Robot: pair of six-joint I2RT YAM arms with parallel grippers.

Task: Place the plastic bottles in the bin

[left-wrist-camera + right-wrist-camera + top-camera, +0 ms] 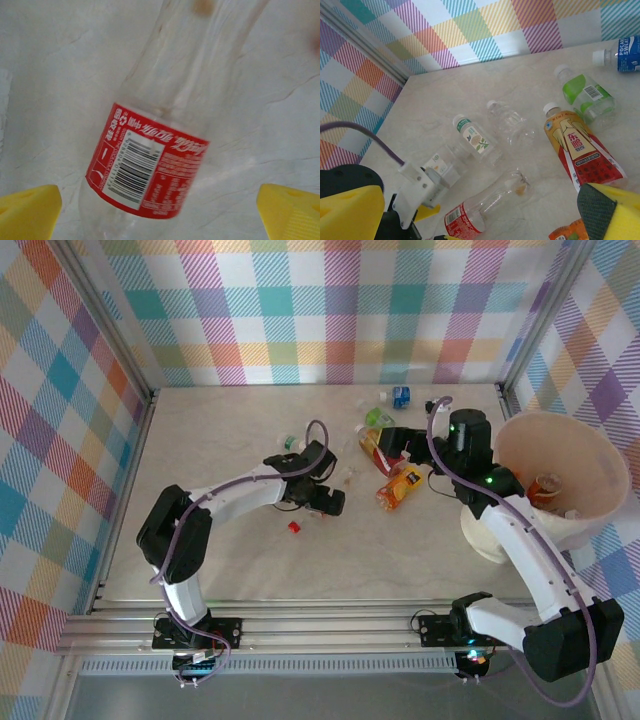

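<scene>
The surface [250, 570] is pale cream with faint marbled veining, and it takes soft, even light, so the shadows lying on it are weak. Walls [300, 300] in a pastel plaid of pink, teal, orange, purple and yellow close it in on the left, far and right sides. Silver aluminium posts [105, 320] run down the far corners where the walls meet, and a ribbed aluminium rail [330, 618] borders the near edge. Below that rail lies a plain grey strip [330, 695].
</scene>
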